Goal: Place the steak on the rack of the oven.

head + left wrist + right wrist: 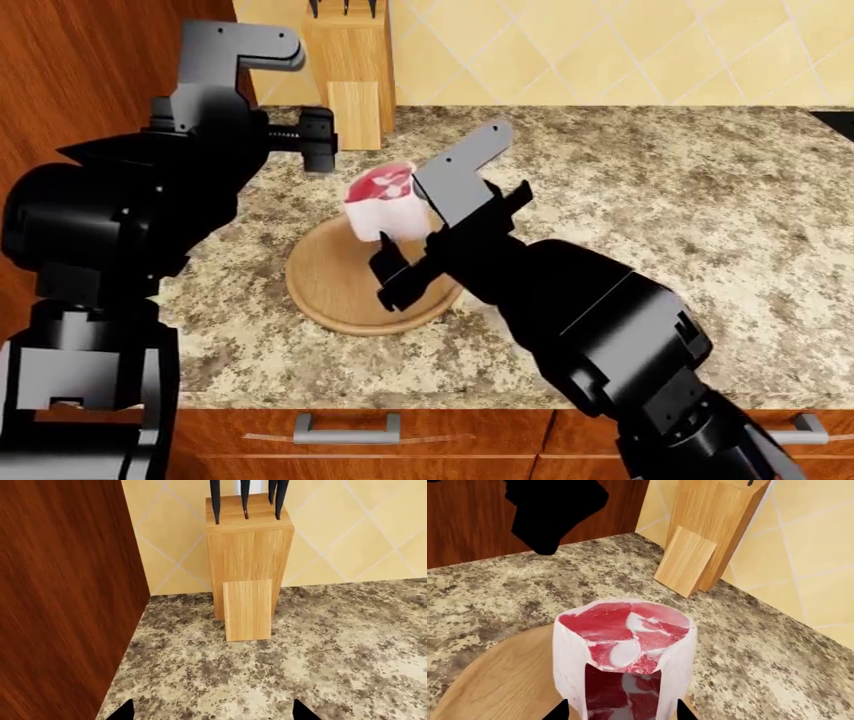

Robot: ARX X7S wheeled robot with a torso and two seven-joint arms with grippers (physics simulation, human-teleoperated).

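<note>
- The steak [625,665] is standing on the wooden board [350,285], gripped between the right gripper's [622,711] closed tips.
- It looks soft, slick and fairly heavy; gripping its pale sides low down seems safest.
- The left gripper [212,711] is hovering open, holding nothing.

Bright, even simulator lighting, sharp throughout, with only faint shadows and no glare.

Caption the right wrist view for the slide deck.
Right end effector gripping the upright steak on the round wooden board, knife block behind.
</note>
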